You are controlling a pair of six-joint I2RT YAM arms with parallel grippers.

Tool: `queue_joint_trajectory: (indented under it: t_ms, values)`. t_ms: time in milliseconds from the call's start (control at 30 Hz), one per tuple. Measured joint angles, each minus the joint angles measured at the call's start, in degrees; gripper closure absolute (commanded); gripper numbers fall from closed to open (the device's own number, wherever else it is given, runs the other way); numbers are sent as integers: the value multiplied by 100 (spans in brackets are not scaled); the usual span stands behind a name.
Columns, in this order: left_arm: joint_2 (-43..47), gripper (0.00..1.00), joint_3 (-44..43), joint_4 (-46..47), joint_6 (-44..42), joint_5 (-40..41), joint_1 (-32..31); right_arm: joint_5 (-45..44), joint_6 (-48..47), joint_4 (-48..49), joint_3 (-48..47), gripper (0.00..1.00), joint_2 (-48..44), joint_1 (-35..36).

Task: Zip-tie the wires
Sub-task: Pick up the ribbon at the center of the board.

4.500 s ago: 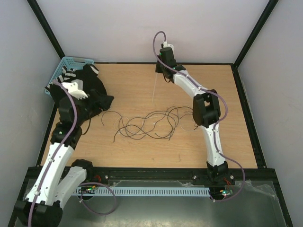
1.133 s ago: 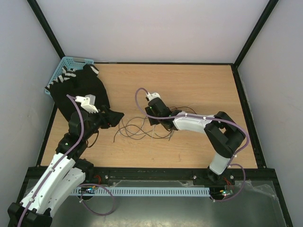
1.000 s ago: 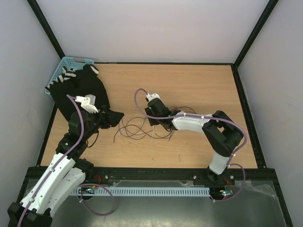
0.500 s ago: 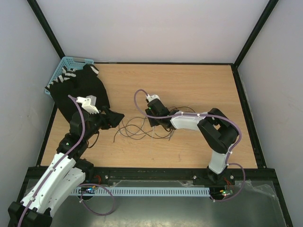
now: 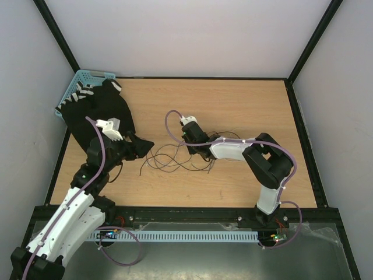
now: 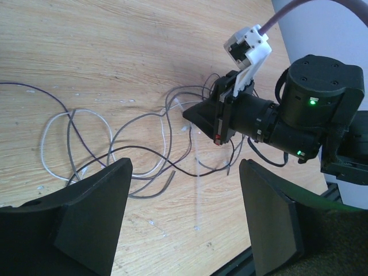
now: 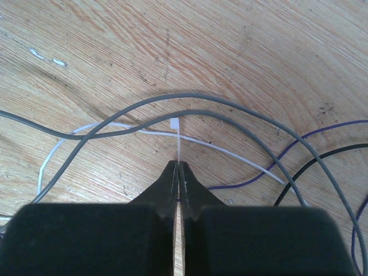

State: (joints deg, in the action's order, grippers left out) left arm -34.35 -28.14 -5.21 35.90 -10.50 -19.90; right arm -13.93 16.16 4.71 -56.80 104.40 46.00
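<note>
- Jaws first: left gripper (image 6: 185, 167) is spread wide with nothing in it, well above the left part of the table (image 5: 250, 102) and aimed at the left end of the wires (image 5: 175, 157).
- Wires sprawl loose across the table's middle, long axis left to right, just ahead of those jaws.
- Right gripper (image 7: 178, 164) is pinched tight on a thin white zip tie (image 7: 175, 122), whose head pokes out among two grey strands.
- My guess: the strands need gathering first, and the left arm is free for that.
- Blue basket (image 5: 87, 76) sits in the far-left corner, well apart.
</note>
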Motion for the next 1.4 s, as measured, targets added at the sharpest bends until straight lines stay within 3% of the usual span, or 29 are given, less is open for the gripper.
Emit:
queue_joint_trajectory:
  t_ms: [233,567,700,1033,1400]
  values:
    - [-313,23,-385,-33,33,-509,0,-61,-164,-151,46,100,-240,-17]
    - [-503,28,-579,114,424,-732,0,544,-295,664,1003,100,-2686,7]
    - [-758,30,-728,358,782,-756,-33,317,-507,1010,1290,100,-3233,339]
    - [-1408,32,-874,1012,1517,-284,-870,-848,-1510,1615,1596,100,-3427,1510]
    - [-2216,33,-925,1189,1965,162,-1331,-1344,-2096,2006,1729,100,-3427,1786]
